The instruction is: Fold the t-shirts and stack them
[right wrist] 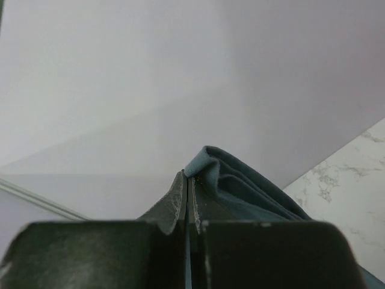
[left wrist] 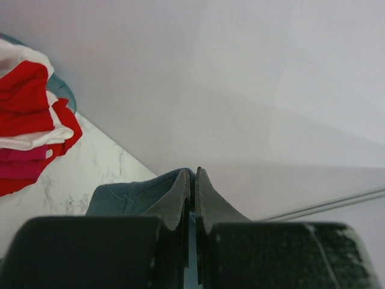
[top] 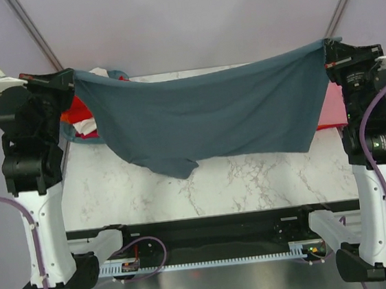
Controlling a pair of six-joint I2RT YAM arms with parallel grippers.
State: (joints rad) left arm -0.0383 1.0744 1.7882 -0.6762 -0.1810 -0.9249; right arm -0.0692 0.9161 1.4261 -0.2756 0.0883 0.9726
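Top view: my left gripper (top: 67, 80) and right gripper (top: 328, 53) each clamp one end of the upper edge of the single slate blue-grey t-shirt (top: 210, 115). This spreads it in the air over the far side of the table (top: 252, 180), likely so it lays down flat for folding. One pink shirt (top: 332, 106) lies far right.

Left wrist: jaws pinch blue cloth. The heap (left wrist: 30, 120) at far left shows red, white and magenta layers.

Right wrist: jaws pinch the rolled edge.

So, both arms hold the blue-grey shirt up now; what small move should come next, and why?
Probably lower both arms together, so the shirt lies flat on the table for folding. It hangs spread between the left gripper and the right gripper, each shut on a corner.
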